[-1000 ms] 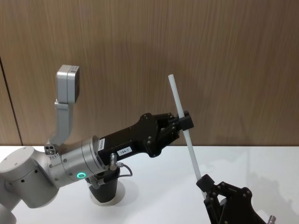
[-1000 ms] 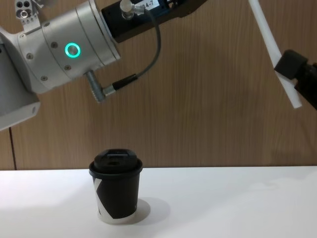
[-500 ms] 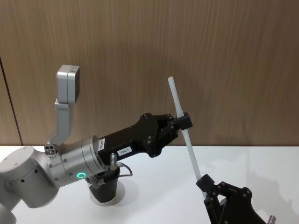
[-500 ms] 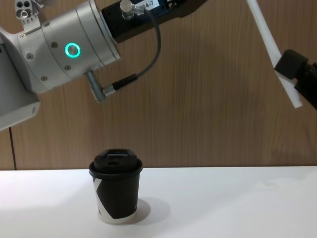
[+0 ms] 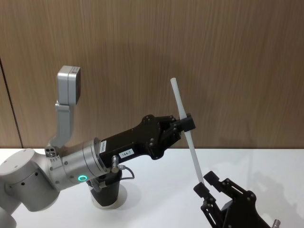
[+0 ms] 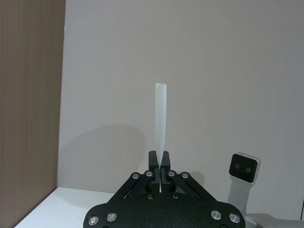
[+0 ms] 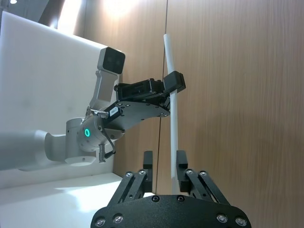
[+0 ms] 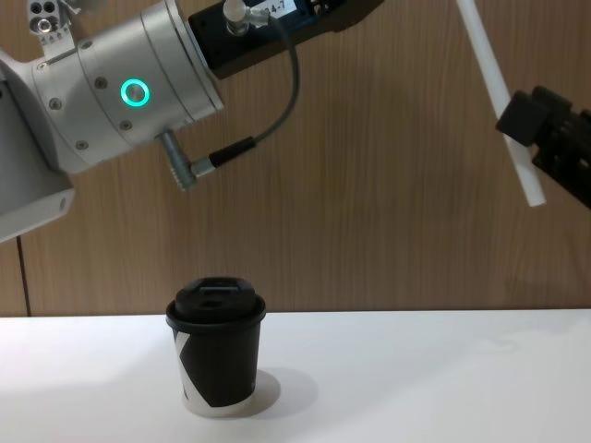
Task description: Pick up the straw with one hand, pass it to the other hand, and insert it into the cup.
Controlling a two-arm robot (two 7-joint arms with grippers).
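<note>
And there's the release! The right hand (image 5: 205, 184) has just sprung its fingers apart off the bottom end of the straw (image 5: 194, 159), so the left hand (image 5: 186, 124) now carries it alone, clenched on its upper half. Handover looks done; the cup (image 8: 217, 355) comes next. The straw is long, thin, white and straight. It hangs tilted in mid-air, high above the surface (image 8: 416, 388) and to the right of the cup.
</note>
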